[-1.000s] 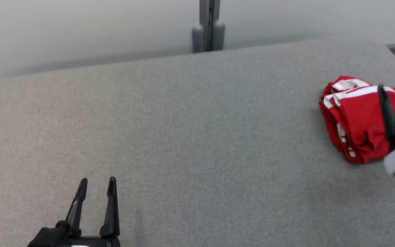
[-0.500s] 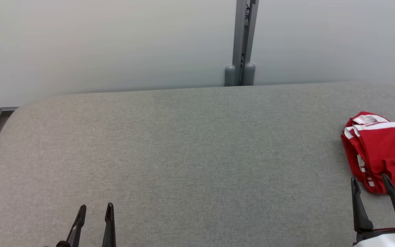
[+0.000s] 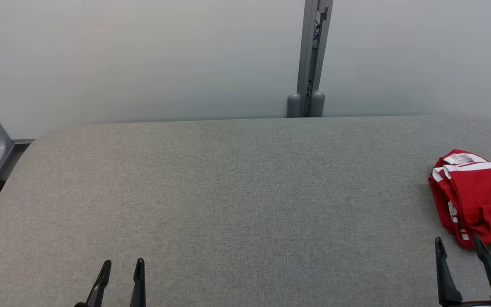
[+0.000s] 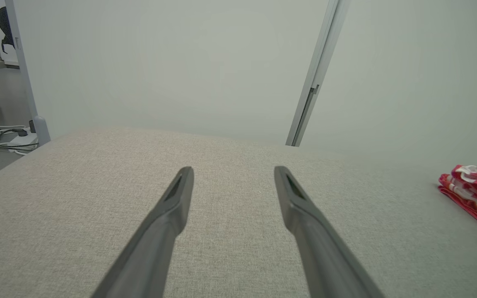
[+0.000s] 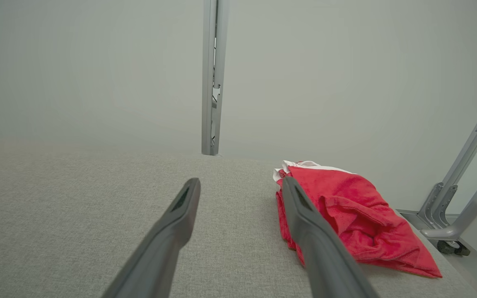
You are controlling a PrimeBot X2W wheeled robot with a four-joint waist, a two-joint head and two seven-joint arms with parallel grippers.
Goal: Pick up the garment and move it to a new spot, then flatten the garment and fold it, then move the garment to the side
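The grey padded table (image 3: pixel 228 192) is the largest thing here, and the main risk is at its right edge. Most of it is bare, while the garment (image 3: pixel 478 200) lies bunched at 3 o'clock, close to the rounded right edge, where a careless nudge outward could send it sliding to the floor. The red cloth, with white bands along its 12 o'clock side, looks folded into several loose layers. In my judgement, a pinch on the top layer alone would lift one flap and let the others unroll or drag. A grab that is too deep could catch the table covering along with the garment. The right gripper (image 3: pixel 457 241) is at 5 o'clock, just beside the garment's near hem, with its fingers spread and nothing between them. In the right wrist view, one finger (image 5: pixel 304 215) overlaps the cloth (image 5: pixel 346 215), and I cannot tell whether it touches. A forward push from here would probably plough the stack toward 12 o'clock instead of getting under it. The left gripper (image 3: pixel 123 262) is at 7 o'clock, its fingers also apart and empty, and it is well clear of the cloth. It is too far away to steady the pile if it slips. Off the table at 4 o'clock, the small caster (image 5: pixel 449 247) on a frame leg could snag any hanging fabric.
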